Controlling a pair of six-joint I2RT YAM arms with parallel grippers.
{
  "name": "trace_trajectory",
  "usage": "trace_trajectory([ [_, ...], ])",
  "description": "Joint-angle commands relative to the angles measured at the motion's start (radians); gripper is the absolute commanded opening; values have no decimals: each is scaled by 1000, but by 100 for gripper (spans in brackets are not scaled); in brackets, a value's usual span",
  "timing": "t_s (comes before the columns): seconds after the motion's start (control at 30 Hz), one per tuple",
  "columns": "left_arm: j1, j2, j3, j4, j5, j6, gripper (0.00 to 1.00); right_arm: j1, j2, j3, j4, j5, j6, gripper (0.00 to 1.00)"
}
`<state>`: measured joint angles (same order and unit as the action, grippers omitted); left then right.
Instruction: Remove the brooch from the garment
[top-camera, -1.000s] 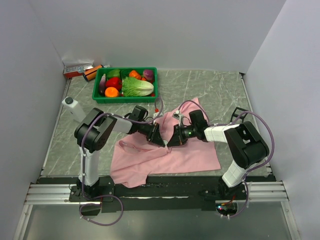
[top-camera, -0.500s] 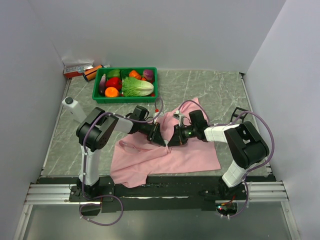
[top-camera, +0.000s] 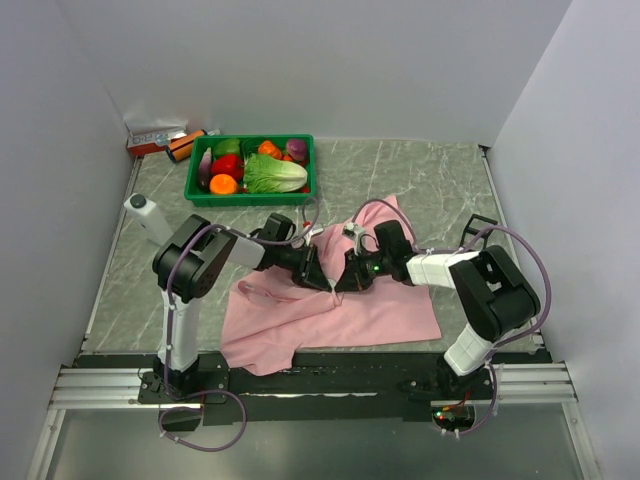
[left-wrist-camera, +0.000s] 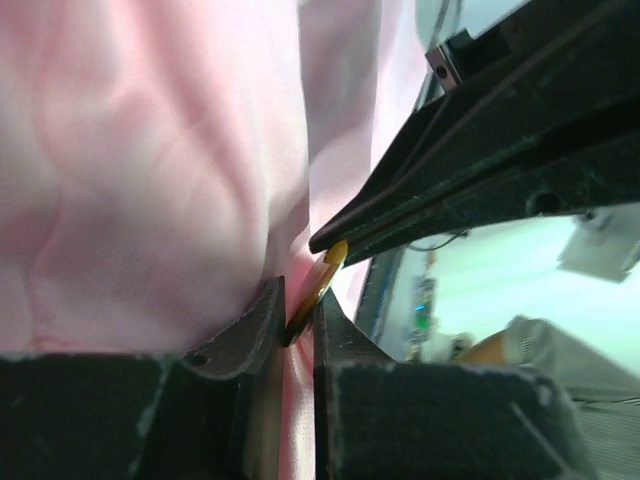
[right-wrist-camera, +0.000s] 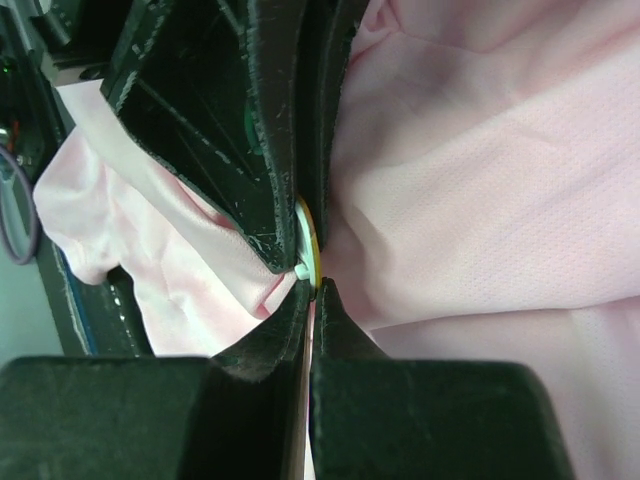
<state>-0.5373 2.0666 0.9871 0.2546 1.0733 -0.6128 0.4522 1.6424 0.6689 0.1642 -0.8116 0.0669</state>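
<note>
Left end effector (left-wrist-camera: 297, 297) pinches the brooch (left-wrist-camera: 330, 262) rim. Right end effector (right-wrist-camera: 311, 290), pressed together, abuts the brooch, probably bracing the garment (top-camera: 330, 312) for separation.

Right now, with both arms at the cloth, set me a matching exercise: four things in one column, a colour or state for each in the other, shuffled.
Things:
1. brooch
2. garment
3. basket
4. right gripper

States:
A. green, far left, holding vegetables
B. shut, tips against the brooch
C. pink, lying on the table
D. yellowish, pinched in the left gripper

Pairs: 1-D, 2-C, 3-A, 4-B.
</note>
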Motion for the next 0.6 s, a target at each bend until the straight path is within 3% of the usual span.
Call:
trace_trajectory([
  [0.0,43,30,-8,270,-121,-271,1,83,-88,8,28,-173,-58,0],
  [0.07,59,50,-14,309,-112,-344,1,88,-95,1,31,-166,-58,0],
  [0.17,74,76,-62,596,-47,-459,3,94,-98,-2,23,-164,-87,0],
  [0.37,97,115,-100,935,3,-674,6,97,-107,-19,5,-163,-151,0],
  [0.4,100,122,-99,971,14,-680,1,98,-104,-19,-5,-167,-162,0],
  [0.57,88,84,-90,959,33,-569,1,88,-79,3,-31,-215,-156,0],
])
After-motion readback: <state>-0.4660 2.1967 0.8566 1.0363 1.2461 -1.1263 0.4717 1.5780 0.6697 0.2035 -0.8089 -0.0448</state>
